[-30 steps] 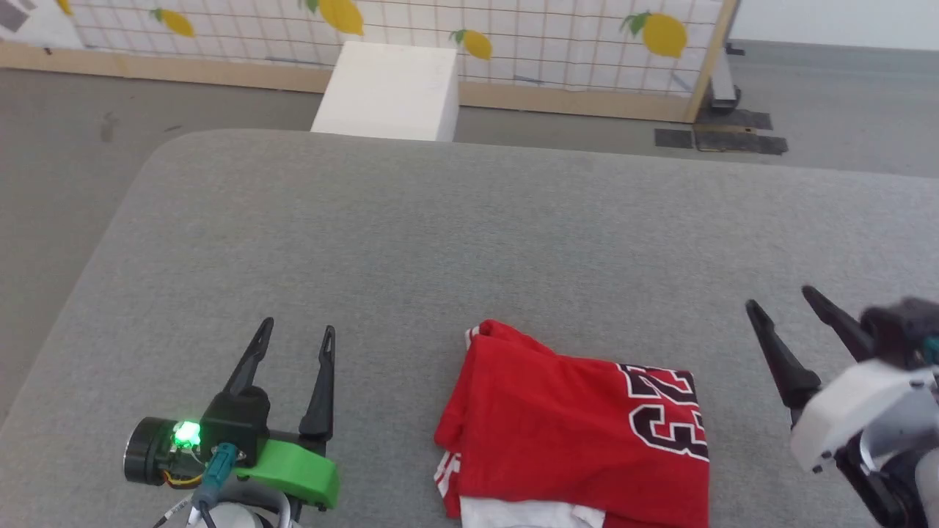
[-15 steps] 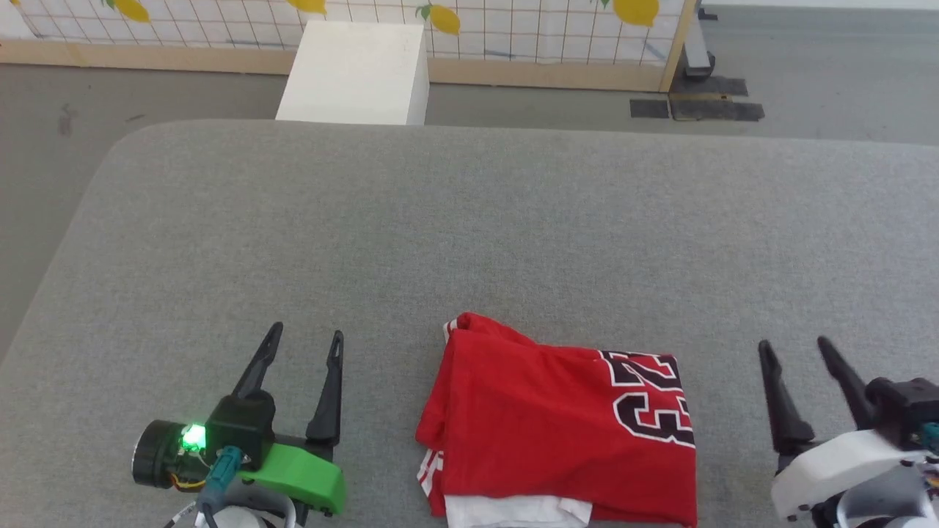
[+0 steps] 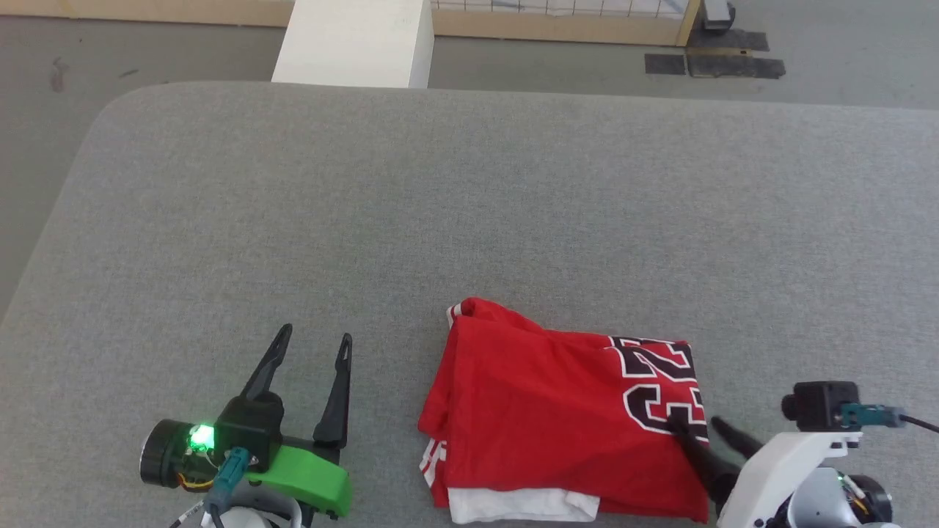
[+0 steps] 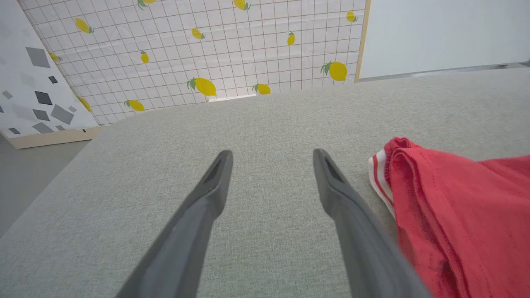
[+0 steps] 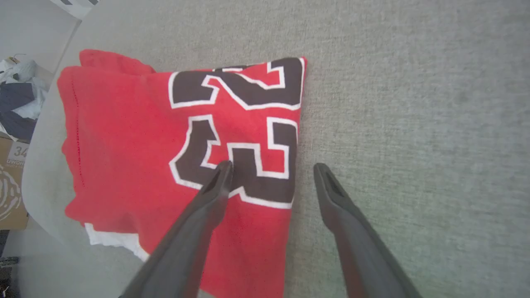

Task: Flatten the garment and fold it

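One folded garment (image 3: 543, 411) on a grey fabric surface (image 3: 440, 205), between two pairs of wide-open, empty fingers.

The surface has a rounded corner, with grey floor (image 3: 147, 51) ahead of both fingertips, where there is one white block (image 3: 352, 37), two dark mats (image 3: 711, 64) and a lemon-print grid panel (image 4: 227, 49). The left fingers (image 3: 336, 400) are spread over bare surface, and the red garment's striped trim is just beside their inner finger. The right fingers (image 5: 331, 198) straddle the garment's edge, one above its black numerals and one above bare surface; whether they touch cannot be told. One cardboard box (image 5: 8, 178) stands beyond the surface's rim.
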You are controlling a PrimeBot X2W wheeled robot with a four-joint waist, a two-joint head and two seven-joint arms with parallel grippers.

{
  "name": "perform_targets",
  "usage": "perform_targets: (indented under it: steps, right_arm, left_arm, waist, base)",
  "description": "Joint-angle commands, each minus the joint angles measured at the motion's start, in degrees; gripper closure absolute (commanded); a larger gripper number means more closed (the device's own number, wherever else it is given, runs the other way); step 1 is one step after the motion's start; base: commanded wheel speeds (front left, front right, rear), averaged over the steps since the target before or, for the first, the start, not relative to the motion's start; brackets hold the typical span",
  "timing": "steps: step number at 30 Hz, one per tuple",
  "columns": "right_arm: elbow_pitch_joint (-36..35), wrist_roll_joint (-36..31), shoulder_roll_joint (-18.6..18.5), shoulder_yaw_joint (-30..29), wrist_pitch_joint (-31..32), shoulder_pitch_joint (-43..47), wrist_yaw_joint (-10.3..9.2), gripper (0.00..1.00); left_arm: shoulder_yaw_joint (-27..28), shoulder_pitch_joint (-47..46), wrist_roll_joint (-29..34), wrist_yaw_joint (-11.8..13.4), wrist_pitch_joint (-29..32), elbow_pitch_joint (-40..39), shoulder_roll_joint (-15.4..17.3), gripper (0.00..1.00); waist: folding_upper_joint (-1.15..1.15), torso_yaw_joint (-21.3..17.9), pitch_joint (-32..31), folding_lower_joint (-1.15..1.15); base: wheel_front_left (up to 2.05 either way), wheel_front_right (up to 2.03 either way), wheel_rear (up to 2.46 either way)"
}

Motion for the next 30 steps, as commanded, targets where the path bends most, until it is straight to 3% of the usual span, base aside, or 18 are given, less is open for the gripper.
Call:
perform_targets:
  steps: [1,10,11,12,13,17,20,24,30]
  right_arm:
    - [-0.56,1.88,0.37,0.53,4.0,0.19,-0.06,0.0]
    - [-0.73,3.71,1.73,1.06,13.25,-1.81,-0.06,0.0]
    - [-0.43,3.56,1.85,1.26,13.66,-2.18,-0.06,0.11]
    - [-0.17,3.37,1.92,1.43,13.89,-2.48,-0.06,0.7]
    - [0.08,3.03,1.94,1.77,14.07,-2.82,-0.06,1.0]
    - [0.36,1.63,0.65,3.54,13.97,-3.6,-0.06,1.0]
    - [-0.46,0.56,-2.58,6.27,14.0,-4.68,-0.06,1.0]
    - [-2.63,-0.7,-10.38,12.1,14.37,-7.68,-0.06,1.0]
    - [-6.18,-1.14,-25.66,23.96,13.96,-18.21,-0.06,1.0]
  left_arm:
    - [-0.25,-0.74,0.1,-0.11,-0.17,0.25,0.11,0.0]
    - [-1.09,-2.41,0.5,-0.28,-0.21,0.38,-0.47,0.0]
    - [-1.18,-2.56,0.54,-0.31,-0.22,0.45,-0.52,0.0]
    - [-1.21,-2.64,0.56,-0.31,-0.22,0.53,-0.56,0.0]
    - [-1.27,-2.73,0.58,-0.3,-0.23,0.65,-0.61,0.0]
    - [-1.37,-2.77,0.55,-0.24,-0.24,1.37,-0.8,0.0]
    - [-1.23,-2.33,0.37,-0.05,-0.26,1.66,-0.91,0.0]
    - [-1.19,-1.72,-0.01,-0.14,-0.26,1.54,-0.98,0.0]
    - [-1.12,-0.54,-0.98,-0.34,-0.27,0.6,-1.23,0.0]
  waist:
    - [0.0,0.49,0.72,0.0]
    - [0.0,2.18,2.57,0.0]
    - [0.0,2.38,2.7,0.0]
    - [0.0,2.52,2.78,0.0]
    - [0.0,2.7,2.81,0.0]
    - [0.0,3.03,1.91,0.0]
    - [0.0,2.4,0.57,0.0]
    - [0.0,0.27,-0.92,0.0]
    - [0.0,-5.98,-0.46,0.0]
  base:
    - [0.0,0.0,0.0]
    - [0.0,0.0,0.0]
    - [0.0,0.0,0.0]
    - [0.0,0.0,0.0]
    - [0.0,0.0,0.0]
    - [0.0,0.0,0.0]
    - [0.0,0.0,0.0]
    - [0.0,0.0,0.0]
    - [0.0,0.0,0.0]
